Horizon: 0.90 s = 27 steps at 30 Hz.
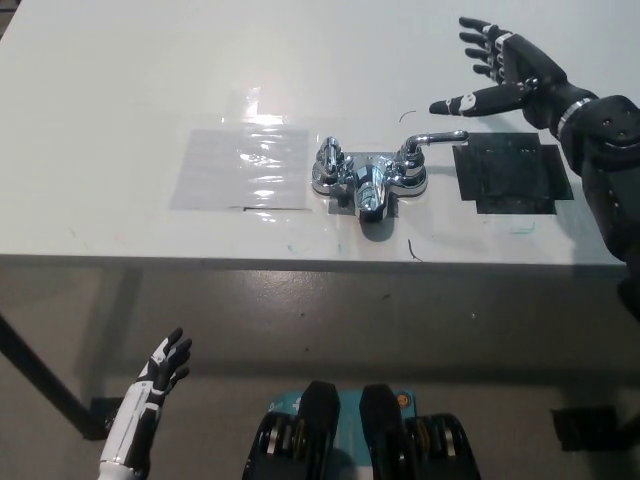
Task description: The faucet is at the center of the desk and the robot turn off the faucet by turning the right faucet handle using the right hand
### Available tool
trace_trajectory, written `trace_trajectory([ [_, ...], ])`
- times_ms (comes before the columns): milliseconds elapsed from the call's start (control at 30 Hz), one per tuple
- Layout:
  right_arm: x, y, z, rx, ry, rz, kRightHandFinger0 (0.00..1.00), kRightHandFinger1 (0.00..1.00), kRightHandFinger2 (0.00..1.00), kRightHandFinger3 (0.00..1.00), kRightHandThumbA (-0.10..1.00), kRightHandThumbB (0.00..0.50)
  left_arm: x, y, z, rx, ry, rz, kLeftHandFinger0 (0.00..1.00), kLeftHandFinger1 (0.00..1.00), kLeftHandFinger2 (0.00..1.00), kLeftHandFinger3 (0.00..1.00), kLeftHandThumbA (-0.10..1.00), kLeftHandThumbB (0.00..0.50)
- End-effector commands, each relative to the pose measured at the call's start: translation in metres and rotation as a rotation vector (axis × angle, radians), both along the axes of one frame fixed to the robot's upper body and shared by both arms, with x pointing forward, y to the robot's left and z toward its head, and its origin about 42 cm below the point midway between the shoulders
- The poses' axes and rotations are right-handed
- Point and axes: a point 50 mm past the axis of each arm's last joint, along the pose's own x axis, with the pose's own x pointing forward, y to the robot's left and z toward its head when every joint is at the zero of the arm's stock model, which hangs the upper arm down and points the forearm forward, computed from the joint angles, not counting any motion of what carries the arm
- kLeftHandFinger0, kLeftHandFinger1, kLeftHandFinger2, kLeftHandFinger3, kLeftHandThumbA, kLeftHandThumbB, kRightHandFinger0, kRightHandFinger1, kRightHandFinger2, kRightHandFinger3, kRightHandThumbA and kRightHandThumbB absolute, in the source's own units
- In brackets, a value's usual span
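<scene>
Leftmost, white left hand rested below the desk edge, fingers spread, empty. Shiny chrome faucet sat mid-desk; its right handle lay just below-left of the black right hand, open, holding nothing.

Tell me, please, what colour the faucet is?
Shiny chrome silver faucet, seen in the head view.

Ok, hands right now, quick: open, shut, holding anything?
Left hand: open, empty, resting below the desk edge.
Right hand: open, empty, above the desk beyond the faucet handle.
</scene>
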Motion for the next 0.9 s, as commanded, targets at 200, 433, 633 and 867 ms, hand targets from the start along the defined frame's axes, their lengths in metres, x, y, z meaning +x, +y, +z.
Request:
trace_trajectory([
  [200,0.013,0.012,0.032,-0.091,-0.087,0.005,1.00,1.00,1.00,1.00,1.00,0.416,-0.002,-0.002,0.011,0.025,-0.065,-0.040,1.00,1.00,1.00,1.00,1.00,0.397],
  [433,0.013,0.015,0.021,-0.044,-0.026,-0.012,1.00,1.00,1.00,1.00,1.00,0.416,-0.001,-0.002,0.011,0.035,-0.068,-0.042,1.00,1.00,1.00,1.00,1.00,0.390],
  [633,0.012,0.024,0.017,0.168,0.028,-0.009,1.00,1.00,1.00,1.00,1.00,0.414,0.001,-0.003,0.013,0.041,-0.065,-0.044,1.00,1.00,1.00,1.00,1.00,0.394],
  [867,0.010,0.035,0.010,0.386,0.072,0.022,1.00,1.00,1.00,1.00,1.00,0.409,0.001,-0.002,0.012,0.039,-0.066,-0.038,1.00,1.00,1.00,1.00,0.99,0.392],
])
